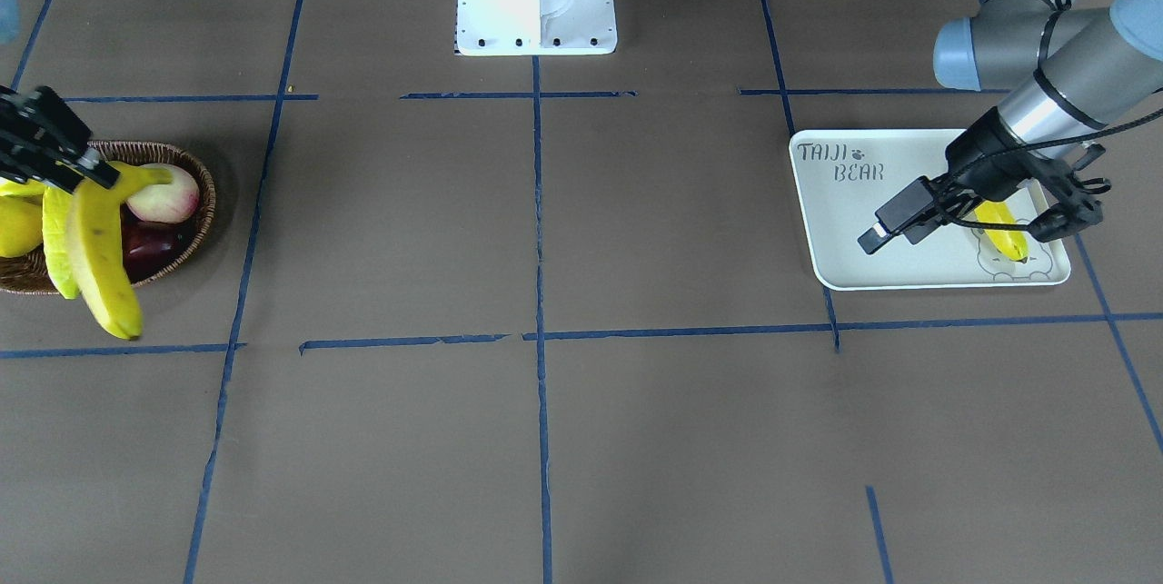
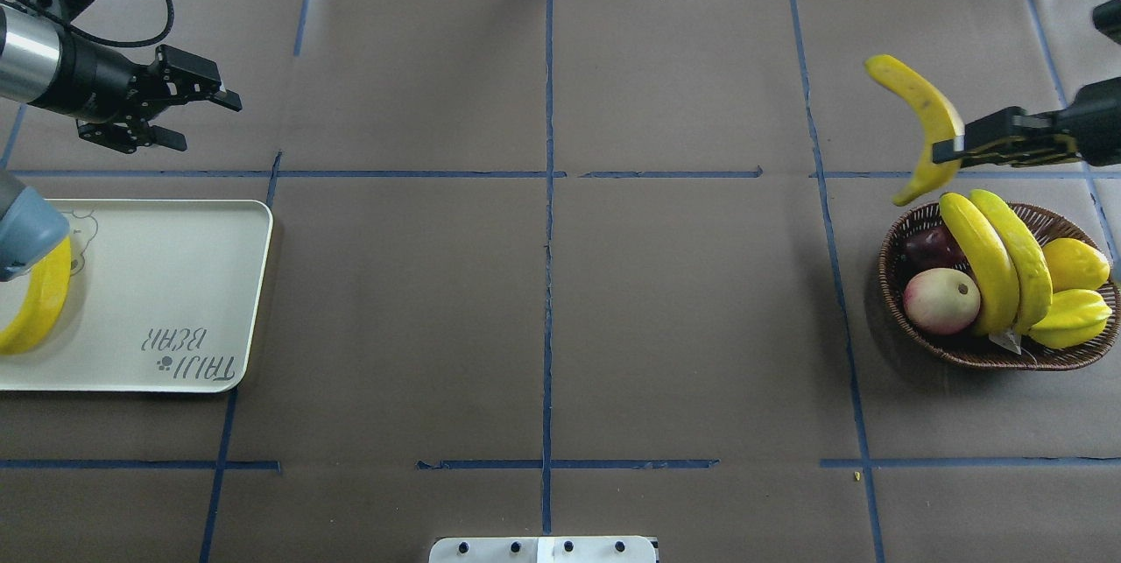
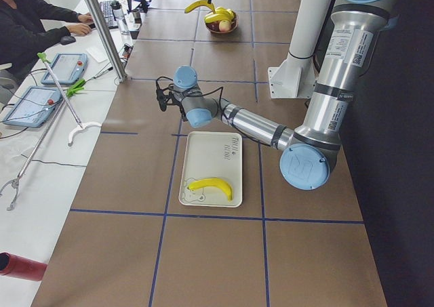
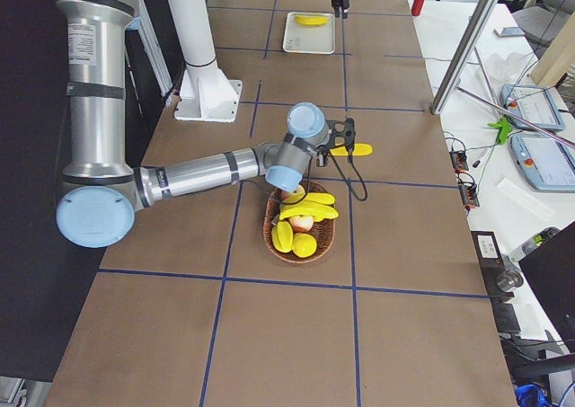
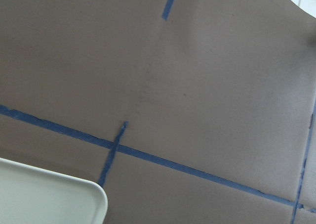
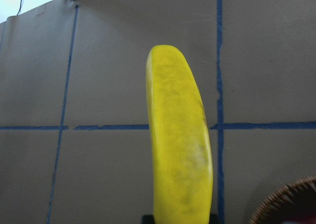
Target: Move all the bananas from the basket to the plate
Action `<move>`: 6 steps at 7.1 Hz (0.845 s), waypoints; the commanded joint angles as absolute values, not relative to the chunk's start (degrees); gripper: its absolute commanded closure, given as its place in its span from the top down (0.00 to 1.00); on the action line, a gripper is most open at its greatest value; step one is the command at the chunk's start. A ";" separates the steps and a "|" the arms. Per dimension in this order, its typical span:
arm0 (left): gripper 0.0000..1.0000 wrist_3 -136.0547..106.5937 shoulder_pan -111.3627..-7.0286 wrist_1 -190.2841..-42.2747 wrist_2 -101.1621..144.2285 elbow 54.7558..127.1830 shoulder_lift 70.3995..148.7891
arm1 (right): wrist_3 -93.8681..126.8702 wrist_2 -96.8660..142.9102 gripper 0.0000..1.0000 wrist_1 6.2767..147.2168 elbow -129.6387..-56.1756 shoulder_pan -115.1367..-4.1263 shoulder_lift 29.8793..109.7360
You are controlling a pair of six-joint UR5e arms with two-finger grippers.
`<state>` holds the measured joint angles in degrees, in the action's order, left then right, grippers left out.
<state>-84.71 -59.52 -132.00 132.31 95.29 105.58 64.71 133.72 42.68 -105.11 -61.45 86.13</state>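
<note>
1. Exterior front-facing: the right gripper [image 1: 91, 171] sits at the view's left edge above the basket [image 1: 202, 202]. Its jaws are clamped on the held banana [image 1: 98, 248] toward one end, and the long end hangs down. At the view's right the left gripper [image 1: 1072, 207] shows in front of the plate [image 1: 863, 202], forearm sloping down. The plate banana [image 1: 1004, 234] lies on the bear drawing.
2. Overhead exterior: the left arm enters at upper left, wrist roughly level. Its jaws are apart over bare tabletop [image 2: 543, 327], beyond the plate's far edge. The right arm reaches in level from the right edge. The held banana is just beyond the basket's far-left rim. Two basket bananas [image 2: 998, 270] lie side by side in the basket with an apple [image 2: 941, 300] and a lemon [image 2: 1073, 263].
3. Exterior left: the near left arm's upper link stands upright. Its forearm stretches leftward just beyond the plate's far end. The plate banana lies at the plate's near end. A person [image 3: 30, 32] sits at upper left.
4. Exterior right: the near right arm's forearm runs level to a wrist above the basket. The held banana is clear of the basket, on its far side.
5. Left wrist-mounted: one plate corner shows at lower left. The rest is tabletop crossed by blue tape lines [image 5: 163, 159].
6. Right wrist-mounted: the held banana rises from the bottom edge up the middle. The basket rim shows at lower right.
</note>
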 commanded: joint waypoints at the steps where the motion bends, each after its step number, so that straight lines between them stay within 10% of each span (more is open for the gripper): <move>1: 1.00 -90.59 -57.93 -131.92 132.28 95.01 110.89 | 68.28 120.29 0.00 49.83 -107.04 -49.00 76.58; 6: 0.99 -105.25 -52.31 -137.70 129.99 95.54 119.17 | 82.44 90.99 0.00 49.92 -108.80 -26.38 64.60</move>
<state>-100.95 -53.50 -135.36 130.35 95.37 117.78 81.94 94.66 49.91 -108.22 -29.13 65.31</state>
